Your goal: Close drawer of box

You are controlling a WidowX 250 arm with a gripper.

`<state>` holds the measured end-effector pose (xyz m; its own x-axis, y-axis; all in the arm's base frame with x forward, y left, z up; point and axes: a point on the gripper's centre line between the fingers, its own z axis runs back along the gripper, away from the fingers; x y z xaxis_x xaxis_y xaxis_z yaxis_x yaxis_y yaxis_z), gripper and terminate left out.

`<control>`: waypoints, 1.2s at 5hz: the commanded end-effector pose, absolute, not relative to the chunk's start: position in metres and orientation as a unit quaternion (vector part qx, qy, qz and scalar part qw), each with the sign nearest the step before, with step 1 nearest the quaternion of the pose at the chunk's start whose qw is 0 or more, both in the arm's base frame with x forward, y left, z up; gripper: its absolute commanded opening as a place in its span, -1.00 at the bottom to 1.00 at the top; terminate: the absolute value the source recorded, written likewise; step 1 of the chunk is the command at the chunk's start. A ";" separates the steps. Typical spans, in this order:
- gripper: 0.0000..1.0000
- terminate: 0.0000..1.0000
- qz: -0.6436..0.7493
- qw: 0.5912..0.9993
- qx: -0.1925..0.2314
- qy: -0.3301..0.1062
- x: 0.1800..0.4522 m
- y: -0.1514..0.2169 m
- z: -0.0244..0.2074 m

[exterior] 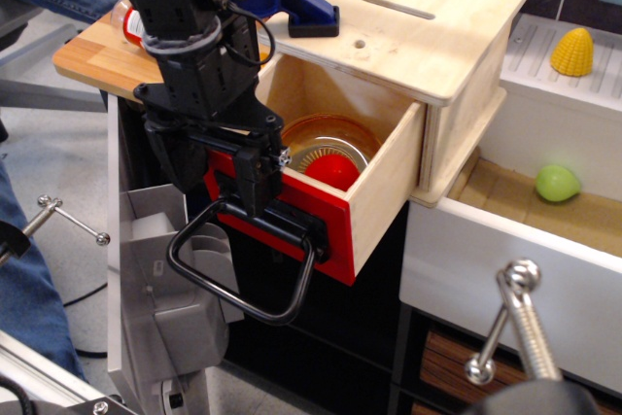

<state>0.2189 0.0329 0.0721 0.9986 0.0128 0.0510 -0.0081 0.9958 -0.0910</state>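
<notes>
Observation.image is showing the drawer [321, 182] standing well out of the box [428, 36]. Being light, stiff plywood, it is likely sliding easily; pushing its red front panel [330, 230] suits better than its loop handle [243, 284]. Gripper [255, 182] is touching that front, its opening unreadable.
</notes>
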 end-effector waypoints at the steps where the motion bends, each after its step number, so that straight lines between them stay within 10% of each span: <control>1: 1.00 -1.00 0.014 0.996 -0.037 -0.077 0.251 0.036 0.093; 6: 1.00 -1.00 0.077 0.994 -0.002 -0.076 0.339 0.047 0.096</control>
